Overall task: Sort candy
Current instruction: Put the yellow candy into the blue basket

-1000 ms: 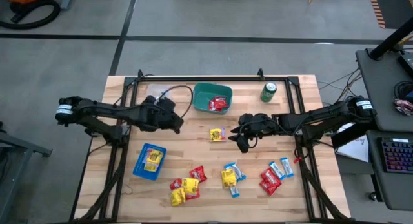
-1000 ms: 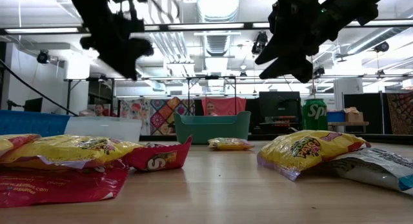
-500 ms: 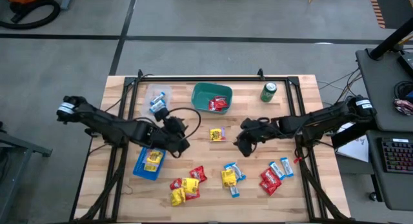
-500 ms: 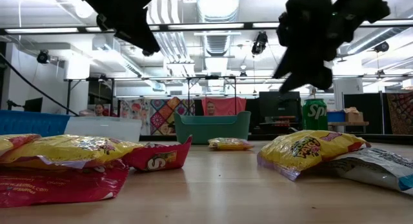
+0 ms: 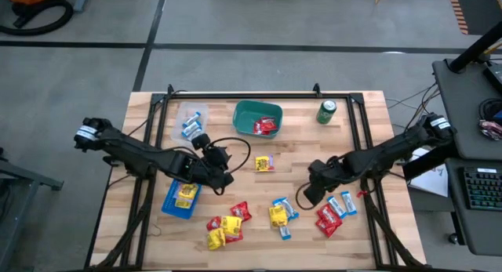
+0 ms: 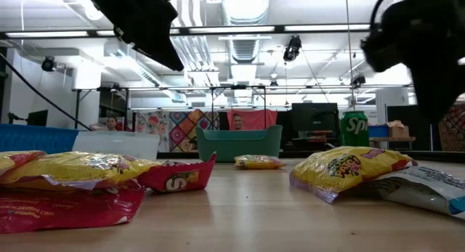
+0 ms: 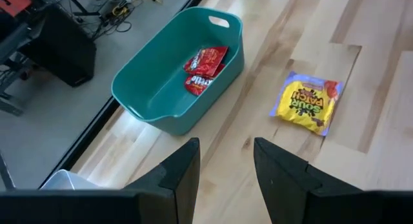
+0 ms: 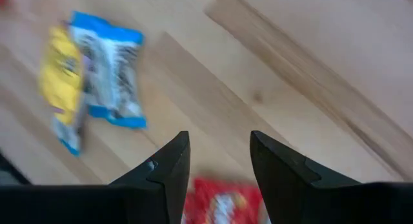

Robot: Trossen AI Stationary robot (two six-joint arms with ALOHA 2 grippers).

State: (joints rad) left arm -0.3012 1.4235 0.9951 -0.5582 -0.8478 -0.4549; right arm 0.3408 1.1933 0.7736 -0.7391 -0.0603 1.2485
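High view: the right gripper (image 5: 317, 189), fingers parted and empty, hangs right of centre beside the blue-and-white candy (image 5: 285, 208); the left gripper (image 5: 226, 178), also parted, waits left of centre. Descending here risks pinching the nearby red packets.

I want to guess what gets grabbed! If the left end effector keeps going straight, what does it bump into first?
Probably the bare table between the teal bin and the yellow candy packet; depth is unclear.
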